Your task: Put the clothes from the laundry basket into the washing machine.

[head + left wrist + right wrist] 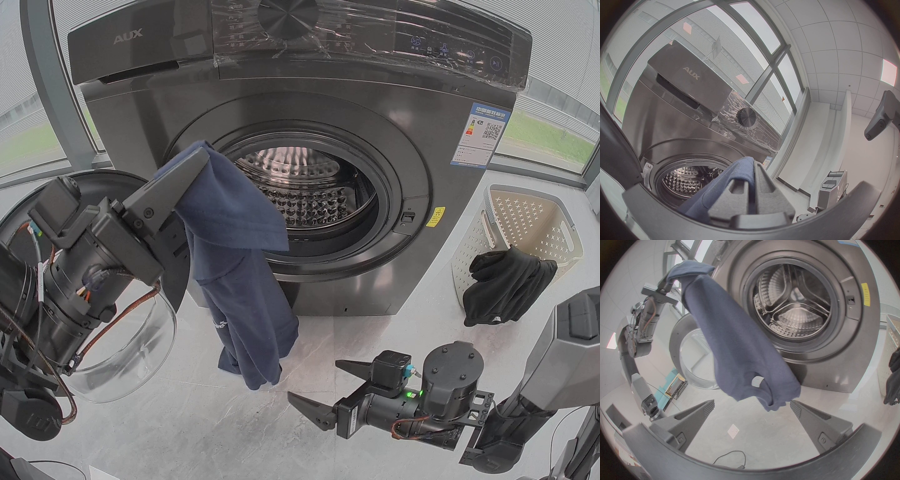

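My left gripper is shut on a navy blue garment, held up just left of the washing machine's open drum. The cloth hangs down from the fingers almost to the floor, its top fold draped in front of the drum opening. From the right wrist the same garment dangles before the drum. My right gripper is open and empty, low above the floor in front of the machine, below the hanging cloth. A black garment hangs over the rim of the white laundry basket at the right.
The machine's round glass door stands swung open on the left, behind and below my left arm. The basket stands upright by the machine's right side. Grey tiled floor is free in front of the machine.
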{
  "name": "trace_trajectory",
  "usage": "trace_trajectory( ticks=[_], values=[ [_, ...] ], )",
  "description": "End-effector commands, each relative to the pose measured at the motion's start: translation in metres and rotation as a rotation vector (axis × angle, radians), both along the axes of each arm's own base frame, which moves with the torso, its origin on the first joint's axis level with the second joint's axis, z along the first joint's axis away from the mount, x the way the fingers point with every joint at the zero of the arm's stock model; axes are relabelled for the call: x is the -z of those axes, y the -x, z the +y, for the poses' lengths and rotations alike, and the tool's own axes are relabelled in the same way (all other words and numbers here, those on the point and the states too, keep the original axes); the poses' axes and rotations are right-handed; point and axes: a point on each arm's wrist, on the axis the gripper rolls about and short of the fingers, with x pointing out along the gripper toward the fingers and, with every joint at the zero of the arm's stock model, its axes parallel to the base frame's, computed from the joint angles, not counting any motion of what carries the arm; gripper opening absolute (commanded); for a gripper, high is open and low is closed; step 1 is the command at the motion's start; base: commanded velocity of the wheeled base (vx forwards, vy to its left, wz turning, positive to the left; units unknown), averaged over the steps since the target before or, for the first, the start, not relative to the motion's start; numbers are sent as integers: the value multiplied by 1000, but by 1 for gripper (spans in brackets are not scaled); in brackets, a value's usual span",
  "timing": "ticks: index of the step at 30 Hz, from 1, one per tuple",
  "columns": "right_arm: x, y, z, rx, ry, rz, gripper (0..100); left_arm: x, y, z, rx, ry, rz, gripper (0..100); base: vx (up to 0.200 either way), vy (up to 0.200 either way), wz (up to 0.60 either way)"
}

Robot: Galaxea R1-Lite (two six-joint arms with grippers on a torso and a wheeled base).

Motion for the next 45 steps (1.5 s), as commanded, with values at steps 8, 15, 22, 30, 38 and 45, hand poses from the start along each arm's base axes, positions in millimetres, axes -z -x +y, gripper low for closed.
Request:
trace_trajectory(
  ticks=[8,15,22,30,38,45],
  values=[
    [14,3,25,-94,17,-36,100,2,-1,-1,0,-6,9,0,0,0,0],
    [29,-20,46,-78,14,-74,100,3,-1,-1,3,-8,9,0,0,0,0],
    [43,-54,65,-36,-14,-119,100,3,-1,-1,3,-9,11,0,0,0,0],
    [33,-70,67,-5,-77,-207,0,8,-2,-1,9,-23,27,0,0,0,0],
    [1,-46,49,-13,-97,-217,0,27,-20,6,-49,-62,108,100,0,0,0],
    [-34,-25,17,6,-116,-226,0,68,-52,15,-154,-137,250,100,0,0,0]
  ],
)
